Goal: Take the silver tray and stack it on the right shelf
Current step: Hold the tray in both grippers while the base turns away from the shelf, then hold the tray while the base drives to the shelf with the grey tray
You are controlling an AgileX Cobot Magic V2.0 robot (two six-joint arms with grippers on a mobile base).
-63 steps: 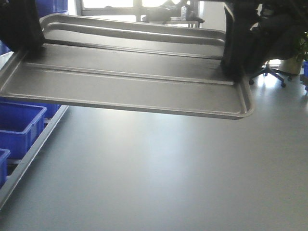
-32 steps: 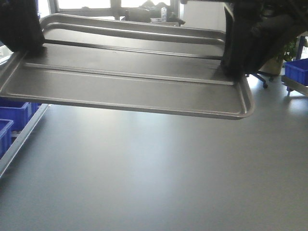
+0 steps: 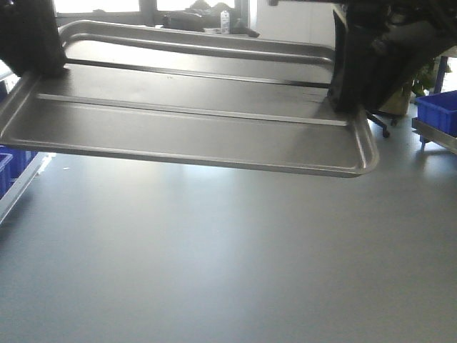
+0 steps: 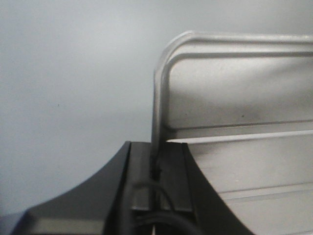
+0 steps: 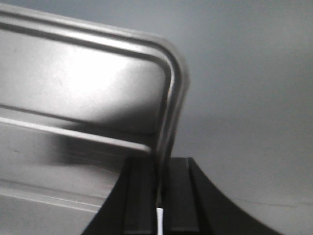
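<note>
Clamped on the short left rim of the silver tray [image 4: 234,93], the left gripper [image 4: 156,178] has its two black fingers [image 4: 139,171] pressed flat on either side of the thin metal edge. The right gripper [image 5: 159,188] pinches the opposite short rim the same way, just below a rounded corner. In the front view the tray [image 3: 193,121] hangs in the air between both arms, well above the floor [image 3: 228,257], with its near long edge a little lower than the far one. The left gripper [image 3: 34,61] and right gripper [image 3: 350,100] show there as dark blocks at its two ends.

Only long raised ribs cross the tray's floor, running end to end. Its steel is shiny and smooth, the rim low and the corners rounded, and light from the windows glares off it.

Below lies smooth, plain grey floor. At the left edge stand blue plastic crates [image 3: 7,166] beside a steel rail [image 3: 20,187]. Another blue crate [image 3: 437,107] sits on a metal ledge at the far right, and its contents cannot be made out. Behind the right arm, the wheeled foot of an office chair [image 3: 382,123] shows. Farther back, a small bottle [image 3: 225,20] stands on a table near the windows.
</note>
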